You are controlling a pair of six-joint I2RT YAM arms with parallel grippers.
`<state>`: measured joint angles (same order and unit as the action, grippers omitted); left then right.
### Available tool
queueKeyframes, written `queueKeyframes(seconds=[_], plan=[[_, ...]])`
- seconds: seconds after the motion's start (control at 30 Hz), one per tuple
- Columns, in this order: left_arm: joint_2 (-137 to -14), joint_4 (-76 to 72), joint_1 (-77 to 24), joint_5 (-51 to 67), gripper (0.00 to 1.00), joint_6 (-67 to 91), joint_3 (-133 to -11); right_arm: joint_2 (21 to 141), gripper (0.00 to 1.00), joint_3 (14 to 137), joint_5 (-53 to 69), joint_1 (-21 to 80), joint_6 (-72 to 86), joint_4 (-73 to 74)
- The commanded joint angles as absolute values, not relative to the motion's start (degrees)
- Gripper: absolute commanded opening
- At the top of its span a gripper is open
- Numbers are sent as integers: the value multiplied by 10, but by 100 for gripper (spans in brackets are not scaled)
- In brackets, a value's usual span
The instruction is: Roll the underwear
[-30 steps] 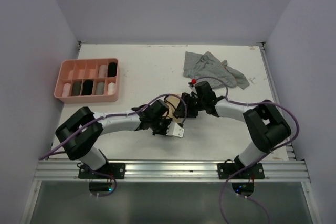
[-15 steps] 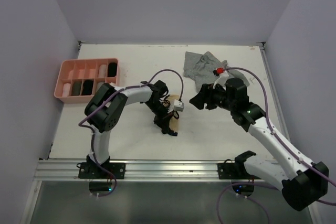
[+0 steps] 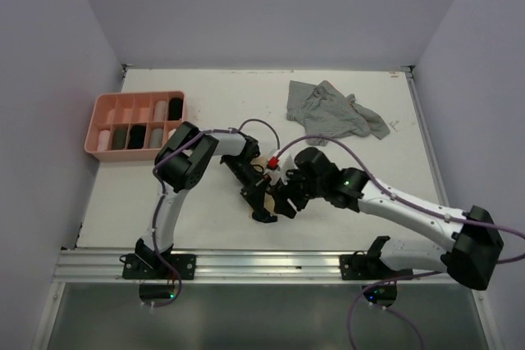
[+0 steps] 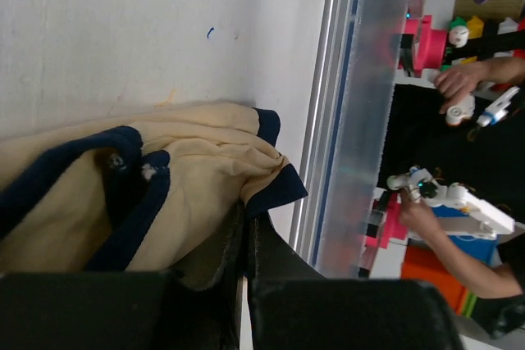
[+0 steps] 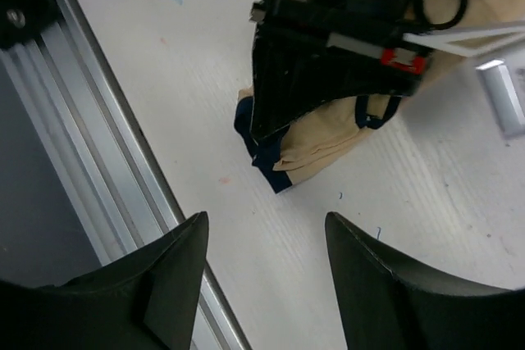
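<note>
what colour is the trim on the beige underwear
The underwear has navy blue trim, clearest in the left wrist view.

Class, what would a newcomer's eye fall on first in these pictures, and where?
At the near middle of the table, the left claw is shut on the beige underwear, and the open right claw hovers over it. Farther off, a pink tray sits at the left, and grey striped underwear lies crumpled at the far right.

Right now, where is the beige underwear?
In the left wrist view, the beige underwear lies on the white table near the front rail, pinched by the left gripper; the open right gripper hovers close by.
</note>
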<state>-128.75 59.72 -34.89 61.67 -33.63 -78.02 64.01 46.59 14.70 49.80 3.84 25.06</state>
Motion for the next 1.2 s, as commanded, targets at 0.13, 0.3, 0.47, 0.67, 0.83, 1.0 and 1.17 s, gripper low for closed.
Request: queueKeyframes(seconds=[0.13, 0.3, 0.47, 0.67, 0.83, 1.0, 1.17], plan=[[-1346, 598, -331, 482, 0, -391, -778, 770, 63, 494, 81, 609, -103, 150], [-1340, 602, -330, 473, 0, -411, -771, 800, 65, 448, 53, 652, -116, 65], [-1340, 598, -328, 476, 0, -413, -765, 825, 66, 429, 54, 662, -120, 20], [-1340, 597, -325, 478, 1, -412, -762, 851, 66, 403, 23, 664, -121, -25], [-1342, 599, -320, 482, 2, -411, -761, 877, 65, 403, 36, 670, -124, -31], [-1336, 594, -313, 482, 4, -408, -754, 915, 58, 408, 39, 677, -122, -43], [-1318, 591, -309, 487, 11, -412, -742, 941, 17, 402, 39, 679, -106, -55]])
